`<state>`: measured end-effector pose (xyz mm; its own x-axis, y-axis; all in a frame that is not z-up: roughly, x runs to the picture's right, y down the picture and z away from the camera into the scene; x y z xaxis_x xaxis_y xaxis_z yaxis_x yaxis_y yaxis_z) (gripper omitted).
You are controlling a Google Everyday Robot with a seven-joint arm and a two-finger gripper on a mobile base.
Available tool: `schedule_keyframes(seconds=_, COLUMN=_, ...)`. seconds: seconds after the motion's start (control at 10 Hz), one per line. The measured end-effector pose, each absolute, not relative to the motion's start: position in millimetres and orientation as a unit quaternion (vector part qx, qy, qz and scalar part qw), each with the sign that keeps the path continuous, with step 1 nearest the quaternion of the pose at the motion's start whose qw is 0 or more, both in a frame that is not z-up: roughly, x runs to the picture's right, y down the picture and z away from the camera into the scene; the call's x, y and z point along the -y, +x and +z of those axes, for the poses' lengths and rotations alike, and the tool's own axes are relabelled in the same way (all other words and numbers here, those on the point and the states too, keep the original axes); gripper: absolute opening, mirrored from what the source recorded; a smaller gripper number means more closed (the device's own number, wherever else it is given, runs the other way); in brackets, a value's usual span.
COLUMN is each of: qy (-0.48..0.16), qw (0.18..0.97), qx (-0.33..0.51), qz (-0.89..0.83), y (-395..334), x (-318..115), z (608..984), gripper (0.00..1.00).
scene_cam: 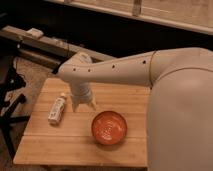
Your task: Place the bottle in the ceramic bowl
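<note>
Small slim white plastic bottle (57, 110) lying flat on the pale wooden slatted worktop (55, 147).
The bottle's cap points toward the far edge. Just beside it, the robot's white two-finger hand (84, 106) points down, its fingers spread apart and holding nothing. Beyond the hand, nearer the front edge, stands the round orange-red glazed ceramic bowl (109, 128), apart from the bottle.

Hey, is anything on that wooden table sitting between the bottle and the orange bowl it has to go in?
No object lies on the table between them. Only the tool hangs there, beside the bottle on its bowl side, roughly on the line to the ceramic bowl. Nothing visible separates tool and bottle.
</note>
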<state>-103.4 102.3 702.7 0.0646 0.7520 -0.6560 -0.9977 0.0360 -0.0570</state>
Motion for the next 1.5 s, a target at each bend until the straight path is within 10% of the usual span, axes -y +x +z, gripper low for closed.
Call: schedule_keyframes(seconds=1.5, qy=-0.269, qw=0.740, qx=-0.182, qz=0.590, y=-230.0, x=-37.3, z=764.9, gripper=0.65)
